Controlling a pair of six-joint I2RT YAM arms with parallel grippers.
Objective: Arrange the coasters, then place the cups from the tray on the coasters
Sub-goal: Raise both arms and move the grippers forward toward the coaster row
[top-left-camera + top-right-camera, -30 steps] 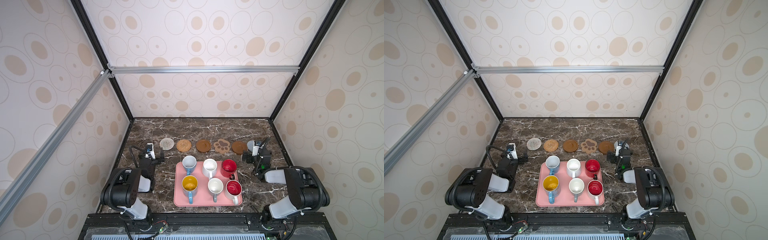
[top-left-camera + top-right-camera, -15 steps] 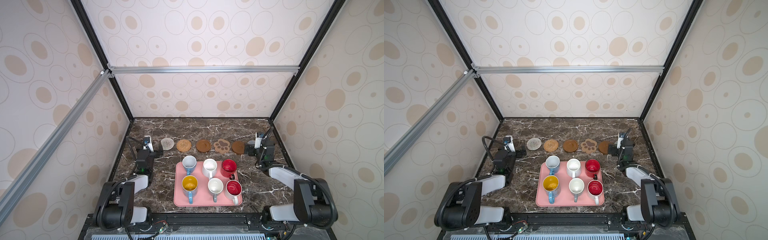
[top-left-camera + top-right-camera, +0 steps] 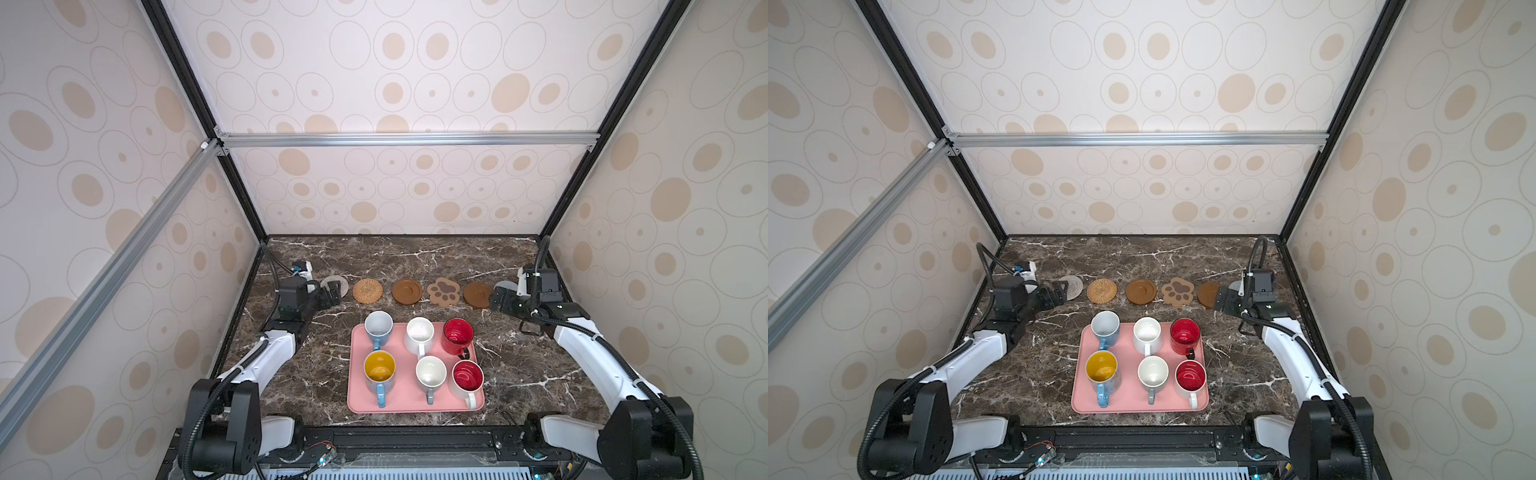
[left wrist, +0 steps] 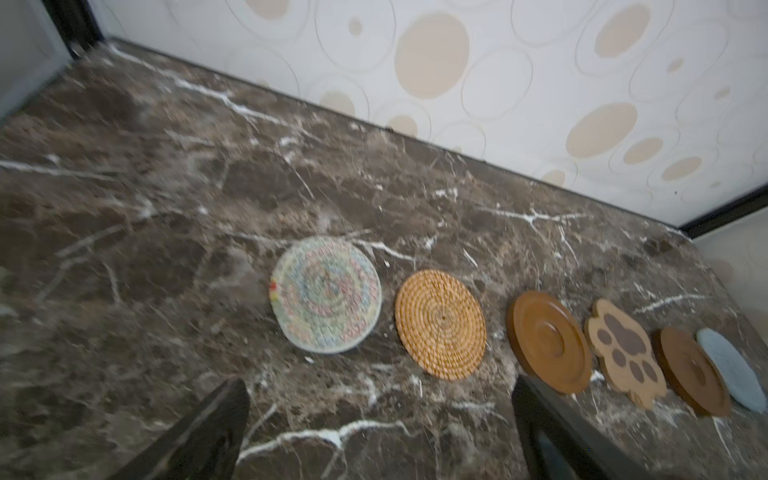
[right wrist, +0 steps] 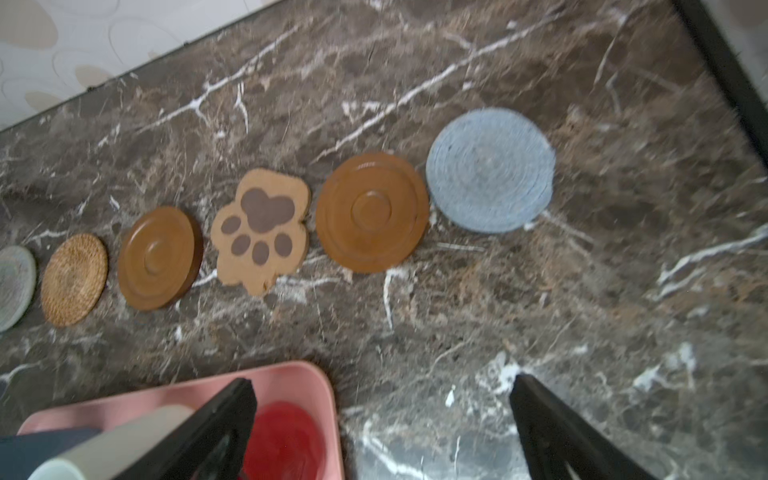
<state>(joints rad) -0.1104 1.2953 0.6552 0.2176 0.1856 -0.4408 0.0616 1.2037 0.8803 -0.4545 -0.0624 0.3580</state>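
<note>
Six coasters lie in a row at mid table: grey-white woven (image 4: 326, 295), rattan (image 3: 368, 291), brown disc (image 3: 407, 291), paw (image 3: 444, 291), brown disc (image 3: 477, 295), pale blue-grey (image 5: 490, 170). Nearer the front, the pink tray (image 3: 415, 405) holds six cups: blue (image 3: 379, 326), white (image 3: 419, 334), red (image 3: 457, 336), yellow-inside (image 3: 379, 371), white (image 3: 431, 374), red-inside (image 3: 467, 378). My left gripper (image 3: 330, 296) (image 4: 380, 384) hovers open at the woven coaster, partly covering it in both top views. My right gripper (image 3: 500, 301) (image 5: 382, 381) is open beside the blue-grey coaster, above the tray's far right corner.
Patterned walls with black frame posts (image 3: 249, 199) close in the marble table (image 3: 395, 257) on three sides. The arm bases (image 3: 220, 432) sit at the front edge on either side of the tray.
Both grippers have risen and shifted a little near the two ends of the coaster row. Both grippers stay open and empty.
</note>
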